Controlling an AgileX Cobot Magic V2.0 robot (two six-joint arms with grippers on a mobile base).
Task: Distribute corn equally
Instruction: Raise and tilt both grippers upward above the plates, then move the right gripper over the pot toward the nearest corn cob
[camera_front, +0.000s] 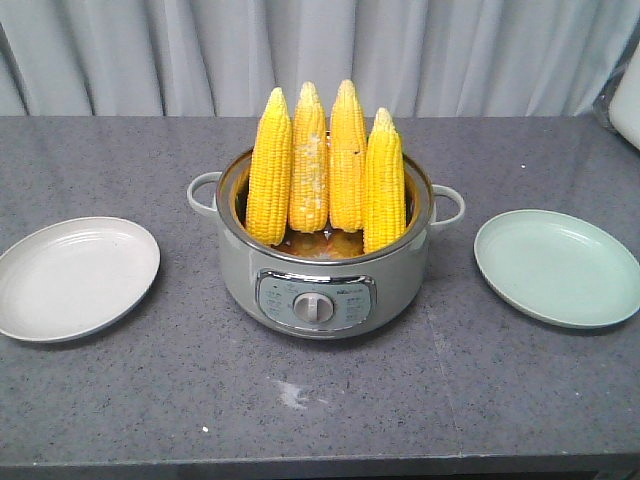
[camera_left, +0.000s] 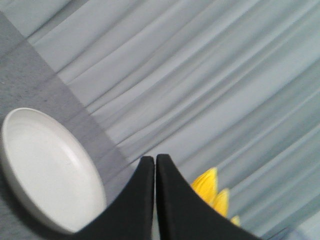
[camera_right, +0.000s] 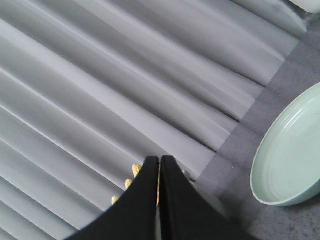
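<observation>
Several yellow corn cobs stand upright, tips up, in a grey electric pot at the table's middle; one cob has whitish patches. A white plate lies left of the pot and a pale green plate lies right. Neither gripper shows in the front view. In the left wrist view my left gripper is shut and empty, with the white plate to its left and corn tips to its right. My right gripper is shut and empty, with corn tips at its left and the green plate at its right.
A grey pleated curtain hangs behind the dark grey speckled table. A white object sits at the far right edge of the table.
</observation>
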